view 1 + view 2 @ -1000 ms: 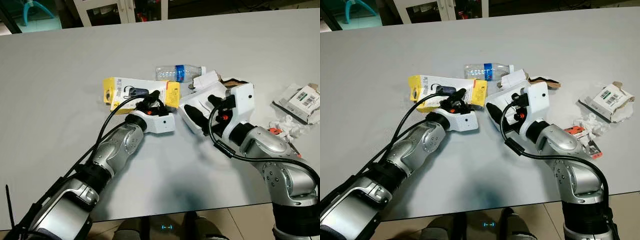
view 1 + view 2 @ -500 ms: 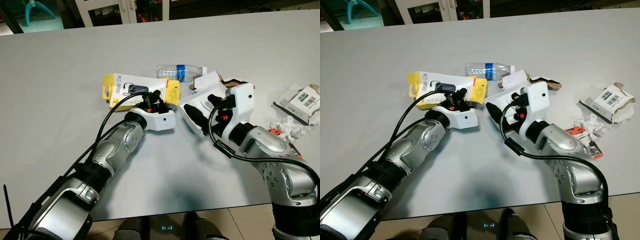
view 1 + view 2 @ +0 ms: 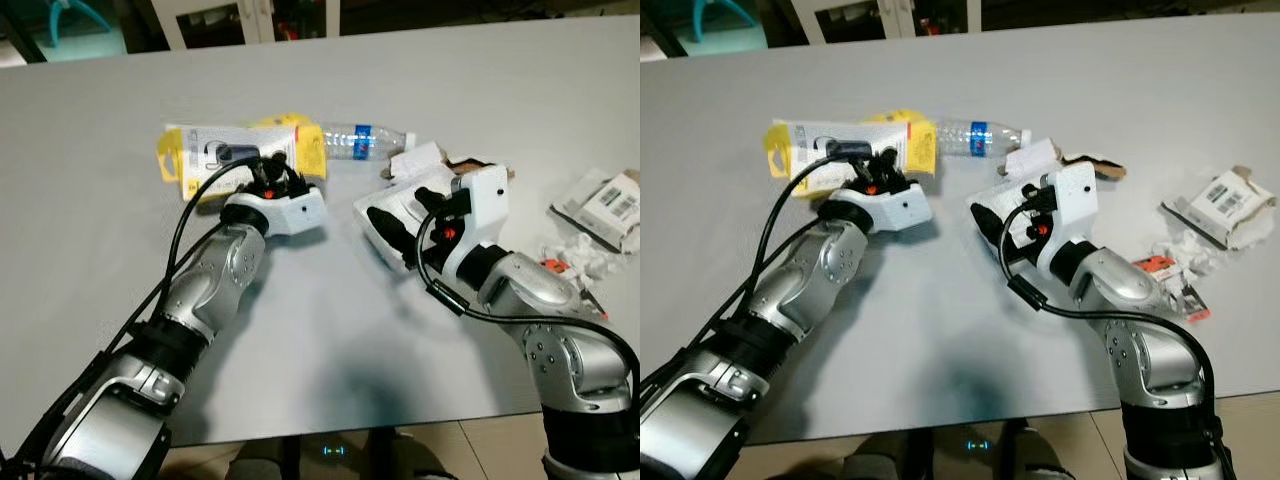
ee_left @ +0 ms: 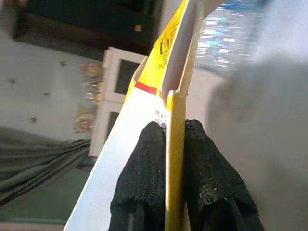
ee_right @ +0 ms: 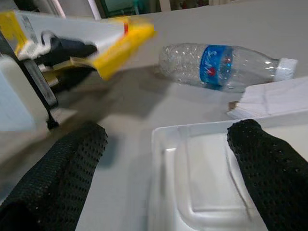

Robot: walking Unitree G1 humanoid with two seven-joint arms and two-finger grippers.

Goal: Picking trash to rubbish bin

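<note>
My left gripper is shut on a yellow and white retail package, pinching its yellow edge between both fingertips; the package is tilted and held off the grey table. Just to the right of it lies a clear plastic bottle with a blue label, on its side. My right gripper is open, its fingers spread over a white plastic blister tray lying on the table.
A white card flap and a brown cardboard scrap lie behind the tray. At the right edge are a barcoded box, crumpled white paper and a red wrapper. Cabinets stand beyond the table.
My left gripper has carried the yellow package left and away from me, and one end now stands off the table. The right arm has stayed put over the tray.
</note>
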